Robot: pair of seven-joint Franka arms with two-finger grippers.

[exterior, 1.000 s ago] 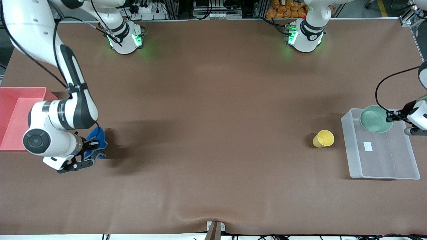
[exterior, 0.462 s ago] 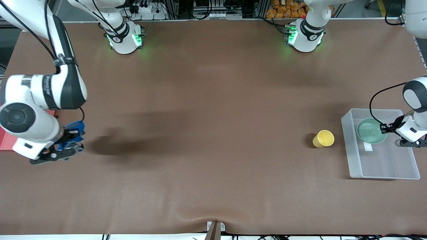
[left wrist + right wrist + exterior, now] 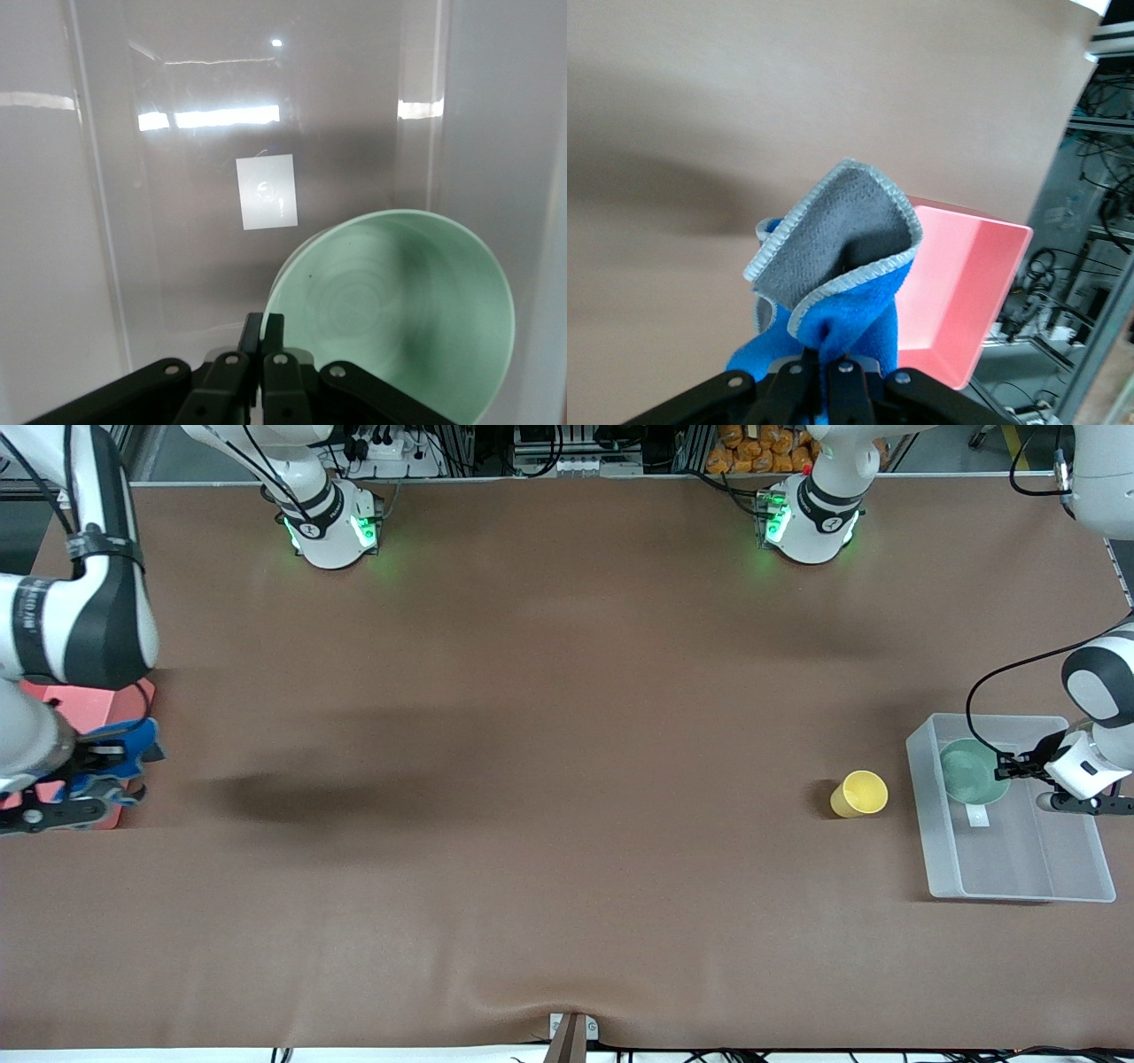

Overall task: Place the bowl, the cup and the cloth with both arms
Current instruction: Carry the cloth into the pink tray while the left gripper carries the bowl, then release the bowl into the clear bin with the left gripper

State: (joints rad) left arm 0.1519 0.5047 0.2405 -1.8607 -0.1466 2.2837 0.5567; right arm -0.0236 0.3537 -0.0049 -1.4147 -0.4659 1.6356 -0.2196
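**Bowl over clear bin, cloth over pink bin, cup on table**

Bowl (image 3: pixel 971 771) placement was recorded as follows. The left gripper (image 3: pixel 1005 766) was clamped on the bowl's rim, with both fingers pressed together at the rim edge in the left wrist view. The mint-green bowl (image 3: pixel 403 310) was held tilted inside the clear bin (image 3: pixel 1019 868), at the bin's end farther from the front camera. Contact between the bowl and the bin floor could not be confirmed. A white label (image 3: pixel 267 191) lay on the bin floor, just beside the bowl.

The cup (image 3: pixel 859 794) stood on the table (image 3: pixel 549 735), near the clear bin on the side toward the right arm's end of the table. It stood upright and touched neither the bin nor any gripper.

The right gripper (image 3: pixel 106 766) was at the right arm's end of the table, well apart from the clear bin. Its fingers were closed on the cloth (image 3: pixel 111 762), which hung bunched over the rim of the pink bin (image 3: pixel 111 695). In the right wrist view the blue cloth (image 3: pixel 833 274) was pinched at its lower fold, with the grey underside and grey trim turned outward. The pink bin (image 3: pixel 957 292) appeared beneath the cloth in that view.
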